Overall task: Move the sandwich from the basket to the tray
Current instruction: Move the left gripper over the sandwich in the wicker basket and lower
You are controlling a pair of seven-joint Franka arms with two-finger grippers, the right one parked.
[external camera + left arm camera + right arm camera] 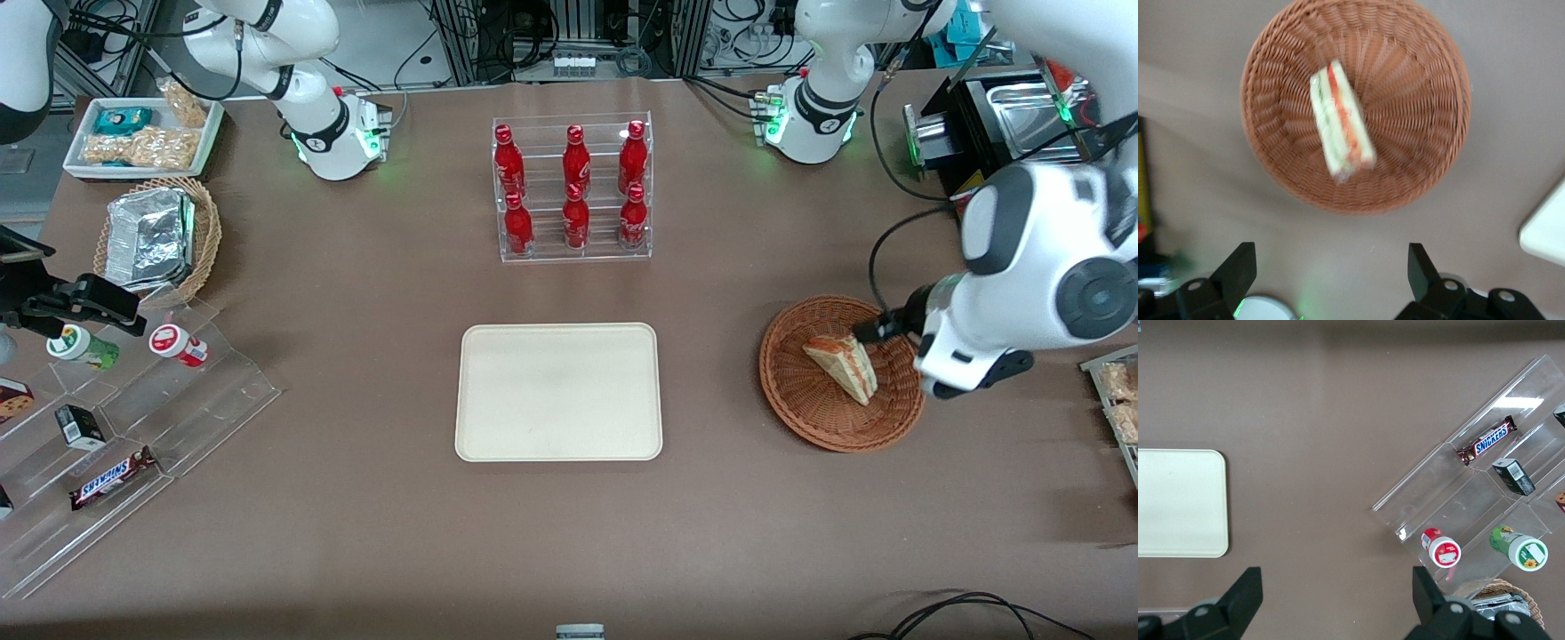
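- The tray [558, 392] lies flat at mid-table, nearer the front camera than a rack holding 6 red bottles [573, 189].
- The sandwich [843, 365] rests in the basket [800, 391].
- The gripper [1331, 277] hangs above the basket's edge, fingers [1238, 270] spread wide, holding nothing.

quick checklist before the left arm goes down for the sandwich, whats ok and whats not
1. Sandwich lies in the wicker basket, nothing on top of it: ok.
2. Gripper fingers open: ok.
3. Gripper above the sandwich: not ok, in the wrist view the fingers hang over bare table beside the basket.
4. Fingers wide enough to span the wedge: ok, judging by the gap.
5. Cream tray bare, with room for the sandwich: ok.
6. Height above the basket: ok, well clear of it.
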